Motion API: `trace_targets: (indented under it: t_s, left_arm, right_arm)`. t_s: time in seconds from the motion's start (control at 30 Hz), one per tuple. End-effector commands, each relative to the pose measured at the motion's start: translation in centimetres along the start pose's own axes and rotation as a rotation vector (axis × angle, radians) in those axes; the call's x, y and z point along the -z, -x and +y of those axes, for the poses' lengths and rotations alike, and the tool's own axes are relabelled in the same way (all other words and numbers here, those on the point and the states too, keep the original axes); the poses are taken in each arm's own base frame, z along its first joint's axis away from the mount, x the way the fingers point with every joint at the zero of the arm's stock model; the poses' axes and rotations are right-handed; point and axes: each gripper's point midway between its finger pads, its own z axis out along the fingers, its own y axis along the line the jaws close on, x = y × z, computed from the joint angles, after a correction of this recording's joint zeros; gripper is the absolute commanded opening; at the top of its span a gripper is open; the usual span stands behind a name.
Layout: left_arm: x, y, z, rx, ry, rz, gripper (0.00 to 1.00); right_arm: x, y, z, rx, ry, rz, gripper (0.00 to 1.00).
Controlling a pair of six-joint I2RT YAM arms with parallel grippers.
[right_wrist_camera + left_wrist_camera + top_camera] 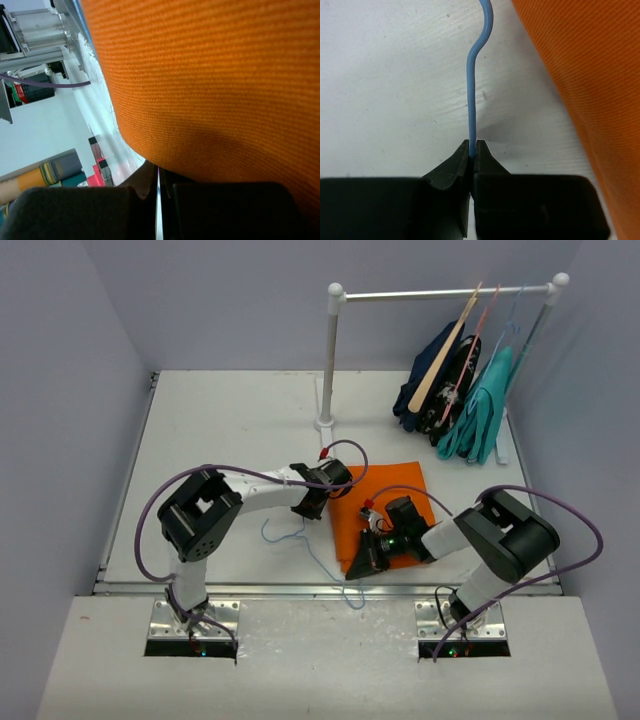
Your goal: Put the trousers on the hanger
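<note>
The orange trousers (388,492) lie folded on the table's near middle; they also show in the left wrist view (585,75) and fill the right wrist view (210,75). The pale blue wire hanger (322,558) lies at their left edge. My left gripper (305,510) (472,147) is shut on the hanger's straight wire (471,90) just below the curved neck. My right gripper (362,562) (159,180) sits at the trousers' raised near-left corner, with the cloth bulging over its fingertips. Its jaws are shut to a thin pale slit, and what is pinched there is hidden.
A white clothes rail (330,360) stands at the back right. It carries a tan wooden hanger (445,360), a pink wire hanger (478,335), a navy garment (420,390) and a teal garment (485,410). The table's front edge (300,588) runs just below the grippers.
</note>
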Motion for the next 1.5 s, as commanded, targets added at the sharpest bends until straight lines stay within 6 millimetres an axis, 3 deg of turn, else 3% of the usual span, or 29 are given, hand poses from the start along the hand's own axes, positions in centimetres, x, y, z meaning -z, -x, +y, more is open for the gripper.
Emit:
trace_targets:
  t_s: [0.0,0.03,0.2,0.3,0.4,0.47,0.67,0.77,0.83,0.87,0.93,0.97,1.1,1.2,1.47]
  left_arm:
    - [2.7,1.9,-0.7,0.041,-0.090,-0.083,0.00]
    - [2.7,2.0,-0.6,0.042,-0.091,-0.085,0.00]
    - [2.7,2.0,-0.4,0.045,-0.079,-0.085,0.00]
    - [2.4,1.9,-0.7,0.042,-0.081,-0.076,0.00]
    - [2.2,1.9,-1.0,0.047,-0.093,-0.073,0.00]
    - [2.3,1.9,-1.0,0.047,-0.094,-0.073,0.00]
    - [2.8,1.9,-0.9,0.053,-0.103,-0.075,0.00]
    - [3.3,2.0,-1.0,0.058,-0.119,-0.079,0.00]
    - [3.6,2.0,-1.1,0.061,-0.130,-0.082,0.00]
    - [3.7,2.2,-1.2,0.063,-0.139,-0.084,0.00]
    - [3.9,2.4,-1.5,0.067,-0.155,-0.086,0.00]
    - [4.1,2.6,-1.5,0.069,-0.157,-0.088,0.00]
    - [4.2,2.9,-1.5,0.072,-0.149,-0.084,0.00]
    - [4.4,3.2,-1.5,0.076,-0.145,-0.084,0.00]
    - [5.4,4.3,-1.4,0.084,-0.136,-0.090,0.00]
  right_arm:
    - [0.2,1.8,-3.5,-0.009,-0.210,-0.106,0.00]
    - [0.3,1.8,-3.2,-0.004,-0.201,-0.108,0.00]
    - [2.5,3.7,3.3,0.143,-0.053,-0.174,0.00]
    - [3.1,4.2,5.0,0.190,-0.023,-0.191,0.00]
    - [2.7,5.3,4.7,0.200,-0.047,-0.193,0.00]
    - [1.7,5.8,3.3,0.181,-0.073,-0.185,0.00]
    - [-0.9,6.3,-3.4,0.063,-0.240,-0.185,0.00]
    - [-0.7,5.3,-4.9,0.044,-0.313,-0.192,0.00]
    - [-0.1,5.3,-3.8,0.077,-0.294,-0.209,0.02]
    - [0.3,5.5,-2.6,0.113,-0.267,-0.224,0.08]
    - [1.3,6.2,0.5,0.208,-0.213,-0.260,0.33]
    - [1.7,6.6,2.0,0.255,-0.183,-0.276,0.39]
    - [2.9,6.4,6.9,0.422,-0.031,-0.285,0.50]
    - [1.9,5.5,7.4,0.479,0.003,-0.225,0.51]
    - [-2.8,4.0,5.9,0.554,-0.079,-0.114,0.50]
